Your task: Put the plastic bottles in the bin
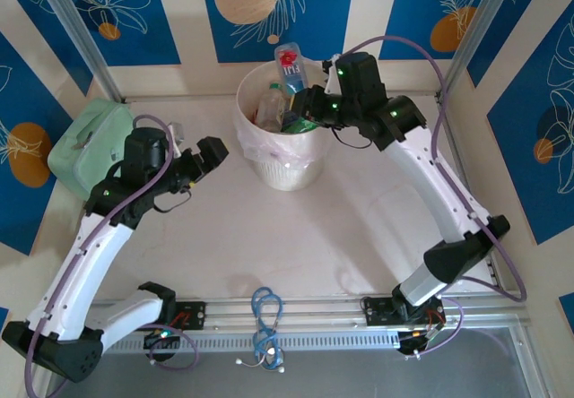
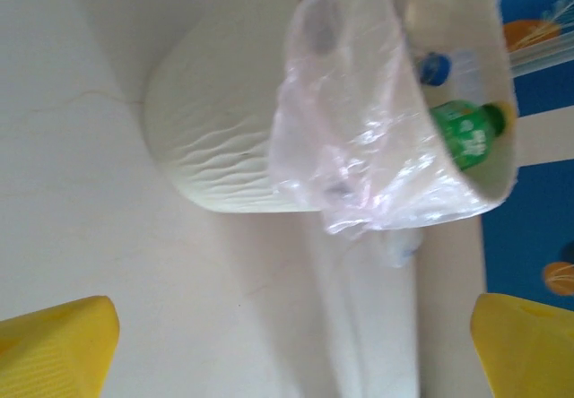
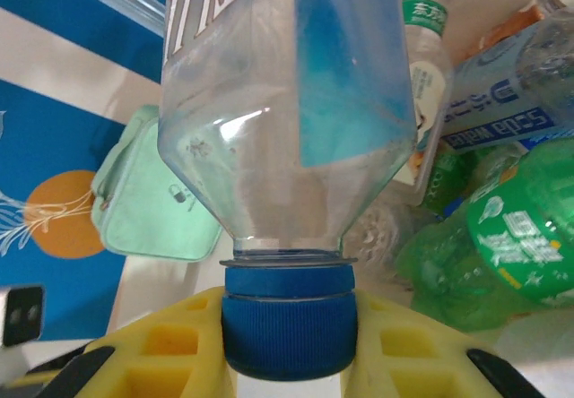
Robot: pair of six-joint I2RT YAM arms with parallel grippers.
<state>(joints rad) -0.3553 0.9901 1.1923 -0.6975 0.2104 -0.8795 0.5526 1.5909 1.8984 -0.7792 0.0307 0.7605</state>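
Note:
The cream-pink bin (image 1: pixel 285 167) stands at the back middle of the table, with several plastic bottles in it, green (image 1: pixel 300 125) and clear (image 1: pixel 271 104). My right gripper (image 1: pixel 307 102) hangs over the bin's right rim, shut on the blue cap (image 3: pixel 287 322) of a clear bottle (image 3: pixel 287 102) with a blue and red label. That bottle (image 1: pixel 290 66) sticks up over the bin's far rim. Below it lie green bottles (image 3: pixel 516 237). My left gripper (image 1: pixel 212 153) is open and empty just left of the bin (image 2: pixel 224 120), its yellow fingers (image 2: pixel 54 349) wide apart.
A mint-green soft case (image 1: pixel 90 138) sits at the back left by the wall. A thin liner (image 2: pixel 359 138) hangs over the bin's rim. A blue cable (image 1: pixel 266 315) lies on the rail at the near edge. Metal frame posts stand at both back corners.

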